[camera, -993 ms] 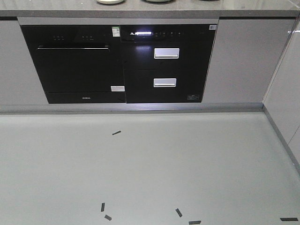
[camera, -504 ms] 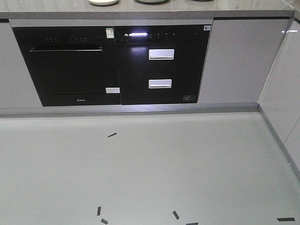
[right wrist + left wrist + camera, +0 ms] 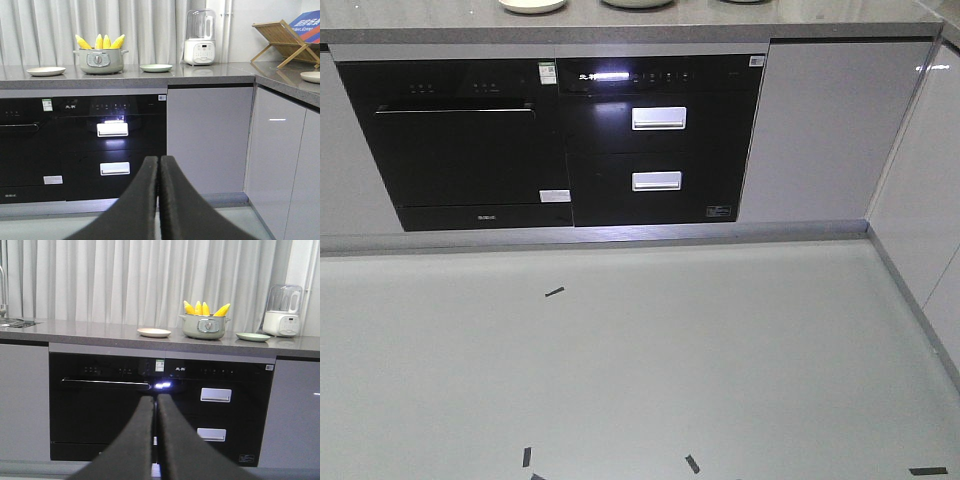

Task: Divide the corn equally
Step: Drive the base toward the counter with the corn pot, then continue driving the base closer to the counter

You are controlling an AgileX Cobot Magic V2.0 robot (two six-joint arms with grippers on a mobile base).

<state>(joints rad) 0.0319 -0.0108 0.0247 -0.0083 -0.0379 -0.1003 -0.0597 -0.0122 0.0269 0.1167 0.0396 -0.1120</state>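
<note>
Left gripper [image 3: 155, 400] is seen from its wrist camera with both dark fingers [image 3: 135, 440] pressed together and nothing held between them. It is aimed at the black oven [image 3: 100, 410] under the counter [image 3: 100, 332]. Right gripper [image 3: 159, 160] is likewise squeezed closed on nothing, its fingers touching along their length, and is pointed toward the drawers [image 3: 112, 150] beside the oven.

Corn [image 3: 202, 308] is stood upright in a green pot [image 3: 204, 328] on the counter, well apart from both grippers. Four cobs are counted, tips up, with the outer ones tilted outward over the rim. A cream plate [image 3: 154, 332] is set left of the pot and a green plate [image 3: 253, 337] right of it, neither touching the pot. A white blender [image 3: 283, 310] is placed just past the green plate. A sink [image 3: 15, 322] edge is glimpsed at far left, and pale curtains [image 3: 125, 280] are hung behind the counter.

In the right wrist view the same row is repeated, and a wooden rack [image 3: 285, 40] and a further plate [image 3: 312, 76] are seen on the side counter at right.

In the front view, grey floor [image 3: 640, 370] is shown with short black tape marks [image 3: 554, 292] scattered on it. The oven and drawer fronts are seen beyond it, and two plate rims are cut off at the top edge.
</note>
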